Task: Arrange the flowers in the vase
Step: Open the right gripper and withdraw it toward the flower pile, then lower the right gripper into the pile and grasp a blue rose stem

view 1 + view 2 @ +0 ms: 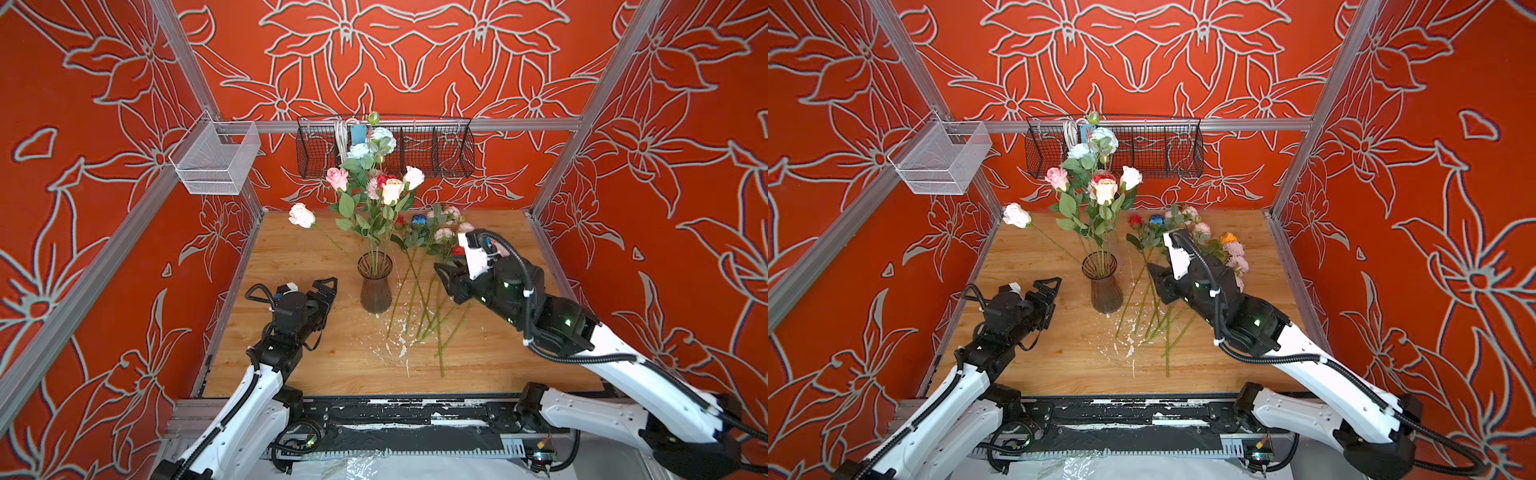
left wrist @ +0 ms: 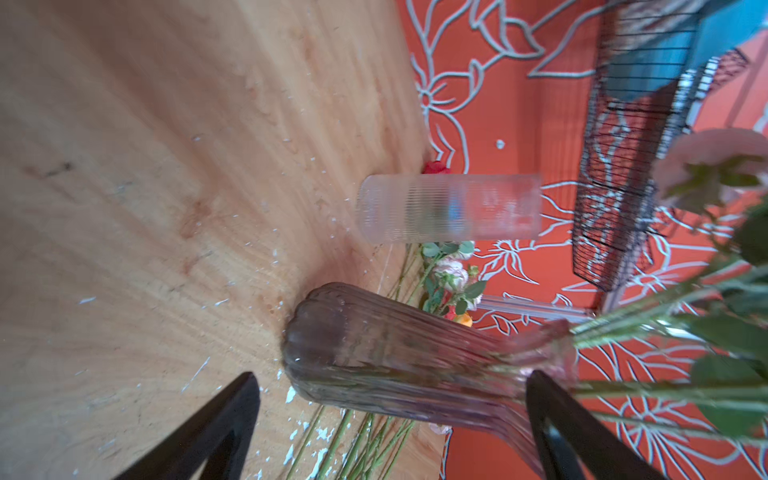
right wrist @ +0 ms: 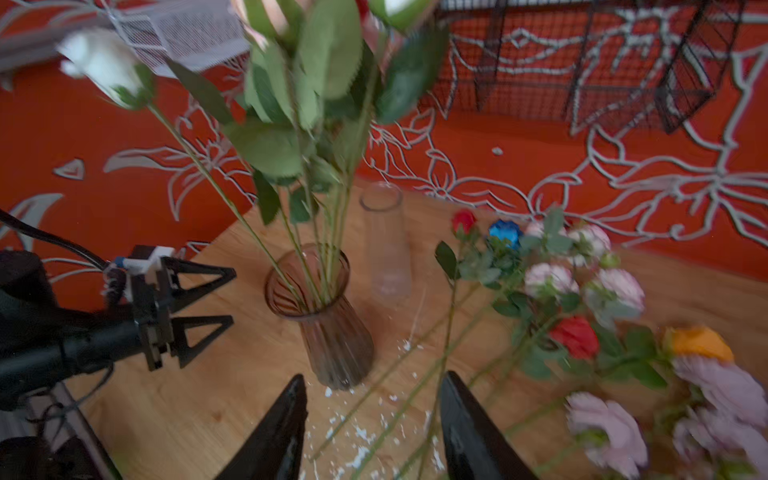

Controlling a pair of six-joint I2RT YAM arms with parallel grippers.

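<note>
A smoky ribbed glass vase [image 1: 375,286] [image 1: 1105,286] [image 3: 324,316] stands mid-table with several flowers [image 1: 374,187] [image 1: 1096,183] upright in it: pink, white, peach and pale blue heads. A white rose [image 1: 302,215] leans out to its left. More flowers [image 1: 432,237] [image 1: 1183,232] [image 3: 573,291] lie flat on the wood right of the vase, stems toward the front. My left gripper [image 1: 328,293] [image 1: 1052,291] [image 2: 392,378] is open just left of the vase [image 2: 395,332], apart from it. My right gripper [image 1: 444,266] [image 1: 1152,268] [image 3: 374,378] hovers open over the loose stems, holding nothing.
A clear ribbed glass cylinder [image 2: 449,208] [image 3: 384,245] stands behind the vase. A black wire basket [image 1: 415,145] hangs on the back rail and a white mesh basket [image 1: 216,160] at the left corner. White flecks [image 1: 395,345] dot the wooden table [image 1: 311,365].
</note>
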